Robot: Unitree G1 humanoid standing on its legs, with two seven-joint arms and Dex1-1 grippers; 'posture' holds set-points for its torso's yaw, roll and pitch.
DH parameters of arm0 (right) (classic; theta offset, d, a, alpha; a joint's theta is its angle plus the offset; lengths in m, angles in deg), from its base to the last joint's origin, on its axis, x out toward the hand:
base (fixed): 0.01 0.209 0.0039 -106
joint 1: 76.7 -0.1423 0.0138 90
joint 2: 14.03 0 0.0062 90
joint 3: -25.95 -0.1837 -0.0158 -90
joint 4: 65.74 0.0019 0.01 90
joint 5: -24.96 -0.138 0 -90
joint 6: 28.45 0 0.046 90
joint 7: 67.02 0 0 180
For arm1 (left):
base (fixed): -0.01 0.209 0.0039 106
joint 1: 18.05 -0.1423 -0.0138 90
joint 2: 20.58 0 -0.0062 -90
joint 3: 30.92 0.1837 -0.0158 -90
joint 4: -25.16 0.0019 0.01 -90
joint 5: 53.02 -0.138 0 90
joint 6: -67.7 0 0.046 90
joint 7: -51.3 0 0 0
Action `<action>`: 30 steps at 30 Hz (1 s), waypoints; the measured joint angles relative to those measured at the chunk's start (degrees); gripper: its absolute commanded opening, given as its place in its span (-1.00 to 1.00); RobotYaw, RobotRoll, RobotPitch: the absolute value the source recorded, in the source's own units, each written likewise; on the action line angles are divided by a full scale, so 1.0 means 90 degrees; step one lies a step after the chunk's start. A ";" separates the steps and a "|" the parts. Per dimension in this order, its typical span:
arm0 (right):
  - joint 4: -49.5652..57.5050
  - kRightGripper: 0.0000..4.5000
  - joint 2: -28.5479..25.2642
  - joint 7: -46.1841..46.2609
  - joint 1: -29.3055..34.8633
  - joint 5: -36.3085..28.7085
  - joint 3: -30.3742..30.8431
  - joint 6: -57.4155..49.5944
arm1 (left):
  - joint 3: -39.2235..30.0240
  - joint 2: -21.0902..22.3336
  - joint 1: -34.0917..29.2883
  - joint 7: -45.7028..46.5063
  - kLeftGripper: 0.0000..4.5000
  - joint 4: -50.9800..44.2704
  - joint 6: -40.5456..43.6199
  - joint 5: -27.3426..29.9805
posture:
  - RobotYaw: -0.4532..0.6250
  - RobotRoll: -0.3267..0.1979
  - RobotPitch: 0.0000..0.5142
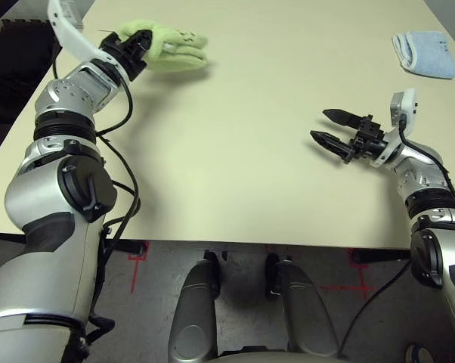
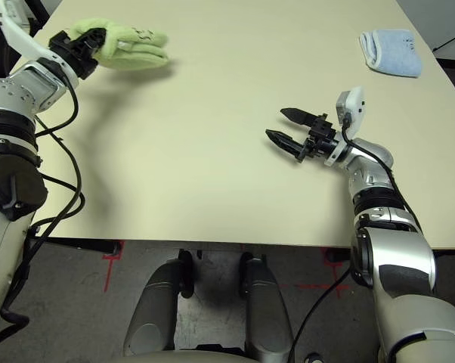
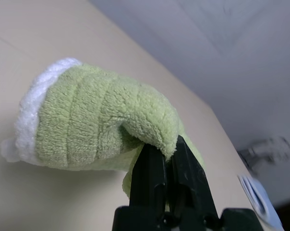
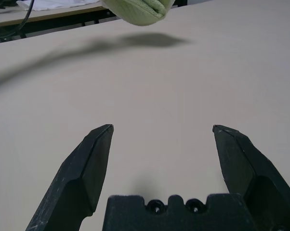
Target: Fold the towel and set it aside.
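"What's hard to make out?"

"The tips of the left gripper (image 3: 168,151) are buried in the green towel (image 3: 101,115), so the cloth hides exactly where they pinch. In the right wrist view the towel is cut off at the picture's edge, and in the left wrist view so is the pale blue folded towel (image 1: 428,54). Something grey beyond the table (image 1: 235,136) in the left wrist view is too blurred to name."

"And the dark marks on the green towel?"

"Too small to read."

"How does it look otherwise?"

"Light green terry, bunched into soft, rounded layers. A thick white edging runs along one end, with a small white bit poking out beside it, and there's a crease where the cloth bends over the gripper."

"Where is it?"

"Above the table's far left part, held up with its shadow below, well apart from the blue one at the far right."

"And the grippers?"

"The left one is clenched on the green towel. The right gripper (image 1: 324,126) is spread wide over the table, with nothing between its fingers."
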State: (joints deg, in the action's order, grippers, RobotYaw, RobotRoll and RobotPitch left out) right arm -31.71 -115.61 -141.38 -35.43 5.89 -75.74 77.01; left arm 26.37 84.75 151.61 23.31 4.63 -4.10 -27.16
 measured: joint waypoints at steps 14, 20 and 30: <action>0.0233 1.00 -0.0110 -0.0008 0.0022 -0.0198 -0.0044 -0.0366 | -0.0064 -0.0057 0.0025 0.0159 -0.99 0.0182 -0.1406 -0.0021 | -0.25 0.25 0.05; -0.0018 1.00 -0.0147 -0.0103 0.0011 -0.0197 -0.0047 -0.0285 | 0.0143 -0.0052 -0.0294 0.0292 -0.99 0.0204 -0.1710 -0.0239 | -0.27 0.25 0.05; -0.0593 1.00 -0.0223 -0.0136 -0.0208 -0.0162 -0.0054 -0.0002 | 0.0252 -0.0003 -0.1553 0.0548 -0.99 0.0074 -0.1094 -0.0317 | -0.20 0.25 0.00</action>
State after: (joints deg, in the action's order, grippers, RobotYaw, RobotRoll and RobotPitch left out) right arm -37.05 -117.62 -142.61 -37.30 4.43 -76.22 76.99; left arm 28.64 84.72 137.63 28.24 5.30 -13.95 -30.02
